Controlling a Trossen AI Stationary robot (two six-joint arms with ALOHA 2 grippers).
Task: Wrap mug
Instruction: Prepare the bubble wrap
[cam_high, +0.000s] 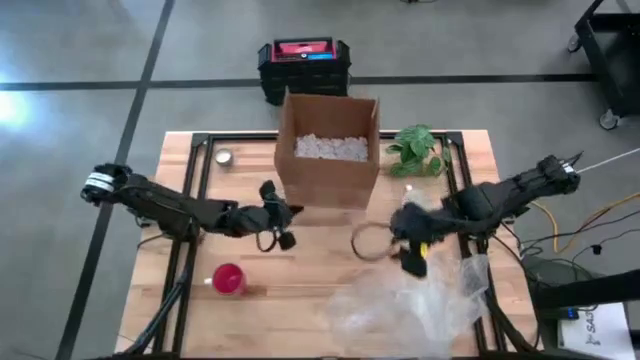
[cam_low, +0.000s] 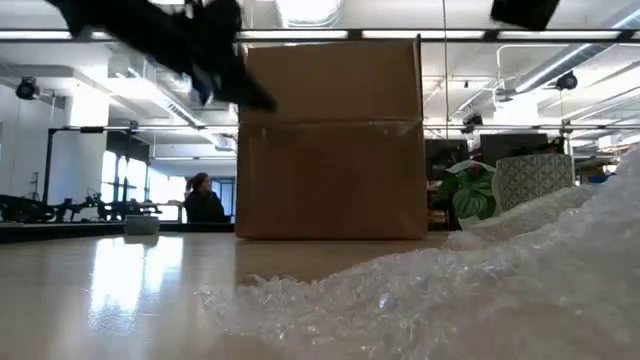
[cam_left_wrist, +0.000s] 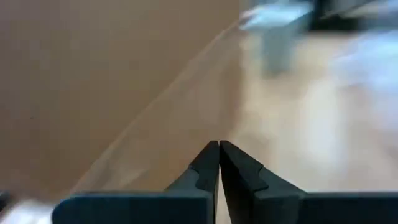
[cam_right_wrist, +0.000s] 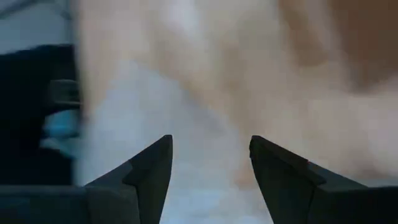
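The red mug (cam_high: 228, 279) stands on the wooden table near its front left, and no gripper touches it. A sheet of clear bubble wrap (cam_high: 410, 300) lies crumpled on the table's near right part and fills the front of the low view (cam_low: 470, 290). My left gripper (cam_high: 292, 212) is shut and empty; it hovers beside the near left corner of the cardboard box (cam_high: 328, 150), and its tips (cam_left_wrist: 219, 149) are closed. My right gripper (cam_high: 398, 238) hangs open above the far edge of the bubble wrap, with nothing between its fingers (cam_right_wrist: 210, 149).
The open cardboard box (cam_low: 330, 140), holding white packing peanuts, stands at the table's far middle. A green plant (cam_high: 418, 150) is to its right, and a small tin (cam_high: 222, 156) is at the far left. A clear ring (cam_high: 370, 242) lies beside my right gripper.
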